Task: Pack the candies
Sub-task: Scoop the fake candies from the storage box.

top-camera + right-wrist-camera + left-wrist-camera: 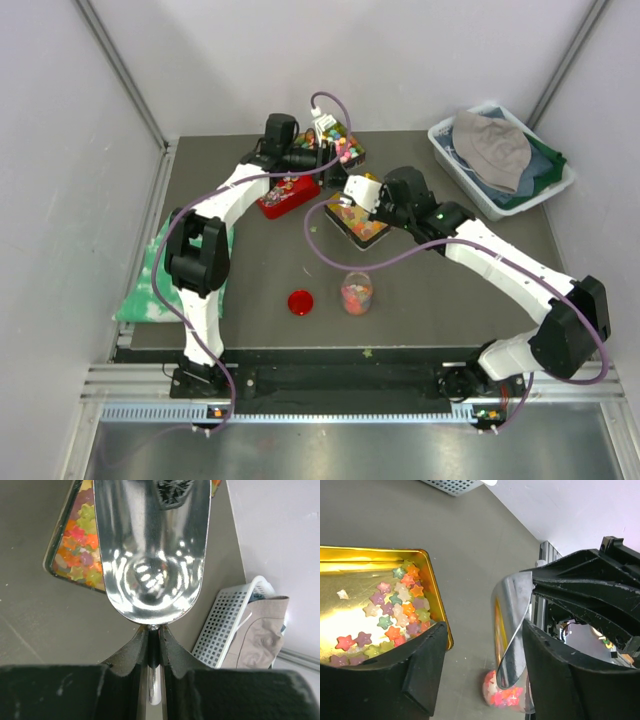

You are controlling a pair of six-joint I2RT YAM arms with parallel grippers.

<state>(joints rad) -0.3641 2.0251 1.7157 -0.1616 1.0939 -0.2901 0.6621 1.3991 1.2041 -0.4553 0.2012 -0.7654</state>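
Note:
The candies [395, 615] are small glossy star pieces in orange, pink, yellow and green. They lie in a gold-lined tin [438, 605], also seen in the top view [372, 237] and the right wrist view [48, 561]. More candies fill a clear cup [356, 293], which also shows in the left wrist view [507, 696]. My right gripper [154, 639] is shut on the handle of a shiny metal scoop [150, 555]. The scoop is empty and hangs over the tin's far end [352, 192]. My left gripper [485, 630] is open and empty, just behind that tin [322, 158].
A red lid [300, 302] lies left of the cup. A red tin [288, 195] and another open tin of sweets [342, 146] sit at the back. A white basket [455, 160] of cloths stands back right. A green cloth [145, 290] lies at the left edge.

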